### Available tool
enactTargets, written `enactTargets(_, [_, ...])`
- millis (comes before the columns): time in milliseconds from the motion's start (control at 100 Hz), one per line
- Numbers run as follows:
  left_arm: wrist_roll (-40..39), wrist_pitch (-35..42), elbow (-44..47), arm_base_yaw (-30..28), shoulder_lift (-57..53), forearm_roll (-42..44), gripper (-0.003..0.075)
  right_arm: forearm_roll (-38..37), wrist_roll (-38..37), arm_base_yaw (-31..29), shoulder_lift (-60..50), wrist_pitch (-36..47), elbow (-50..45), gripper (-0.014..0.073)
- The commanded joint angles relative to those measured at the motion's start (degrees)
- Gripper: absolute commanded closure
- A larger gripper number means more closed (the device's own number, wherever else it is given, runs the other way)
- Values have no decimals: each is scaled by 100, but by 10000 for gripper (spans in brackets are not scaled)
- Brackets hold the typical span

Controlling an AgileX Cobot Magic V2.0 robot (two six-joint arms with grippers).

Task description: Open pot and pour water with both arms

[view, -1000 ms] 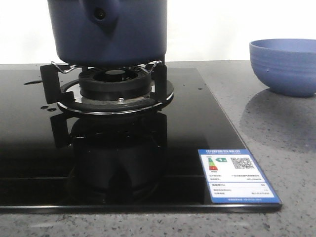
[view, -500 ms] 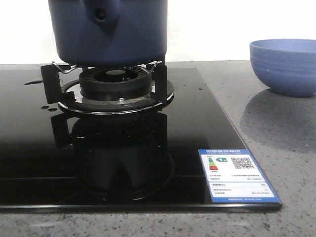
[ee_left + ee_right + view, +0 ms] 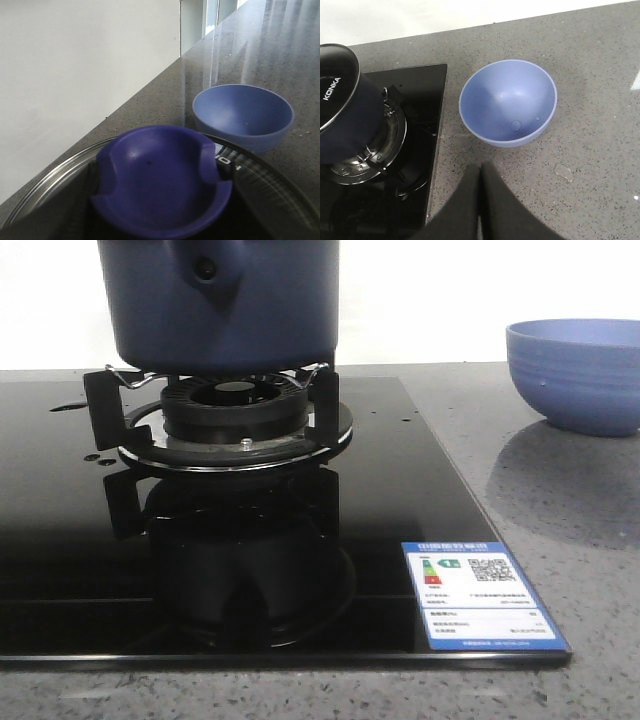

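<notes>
The dark navy pot (image 3: pixel 270 310) sits on the burner grate, its stubby handle socket (image 3: pixel 205 268) facing me. From the right wrist it appears as the pot (image 3: pixel 350 125) with a glass lid (image 3: pixel 332 85) marked KONKA on top. In the left wrist view the lid's dark blue knob (image 3: pixel 160 185) fills the foreground. My left gripper (image 3: pixel 160 200) is closed on it, with dark fingers (image 3: pixel 75 200) at either side. My right gripper (image 3: pixel 480 167) is shut and empty, hovering over the countertop in front of the bowl.
A lighter blue bowl (image 3: pixel 575 375) stands on the grey counter to the right of the black glass stove (image 3: pixel 400 490), and shows as the bowl (image 3: pixel 242 115) and bowl (image 3: pixel 507 102). An energy sticker (image 3: pixel 480 595) marks the stove's front corner. Water drops (image 3: pixel 563 171) lie on the counter.
</notes>
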State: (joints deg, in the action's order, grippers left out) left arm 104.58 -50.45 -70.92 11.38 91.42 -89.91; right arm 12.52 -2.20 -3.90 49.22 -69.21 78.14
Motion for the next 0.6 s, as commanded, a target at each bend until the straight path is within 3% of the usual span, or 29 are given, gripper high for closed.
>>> enactTargets(0, [-336, -47, -184, -170, -270, -298, 500, 28, 107, 5, -37, 411, 114, 657])
enactTargets(590, [-439, -428, -162, -171, -223, -100, 500, 14, 107, 67, -27, 527, 114, 657])
